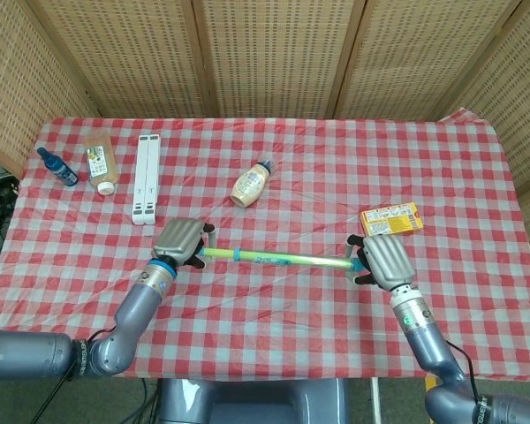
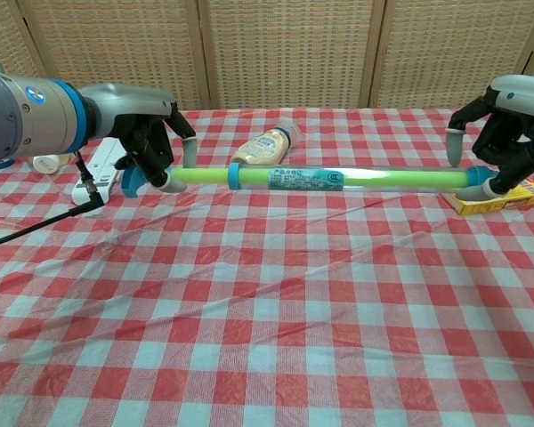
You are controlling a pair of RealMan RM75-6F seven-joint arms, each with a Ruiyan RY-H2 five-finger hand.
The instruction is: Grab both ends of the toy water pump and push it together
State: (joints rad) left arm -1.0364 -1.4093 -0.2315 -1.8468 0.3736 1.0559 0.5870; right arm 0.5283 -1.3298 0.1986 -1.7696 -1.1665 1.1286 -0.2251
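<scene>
The toy water pump [image 1: 278, 258] [image 2: 325, 179] is a long green tube with blue collars, held level above the checked cloth. My left hand [image 1: 180, 239] [image 2: 151, 142] grips its left end, where a blue handle sticks out by the fingers. My right hand [image 1: 382, 259] [image 2: 503, 142] grips the right end at its blue cap. A blue ring [image 2: 235, 175] sits on the tube a short way from the left hand. Both ends are partly hidden by the fingers.
A mayonnaise-type bottle [image 1: 250, 185] lies just behind the tube. A yellow box [image 1: 390, 218] sits beside the right hand. A white folded stand [image 1: 146, 177], a juice bottle [image 1: 100, 160] and a small blue bottle [image 1: 57, 167] lie at the far left.
</scene>
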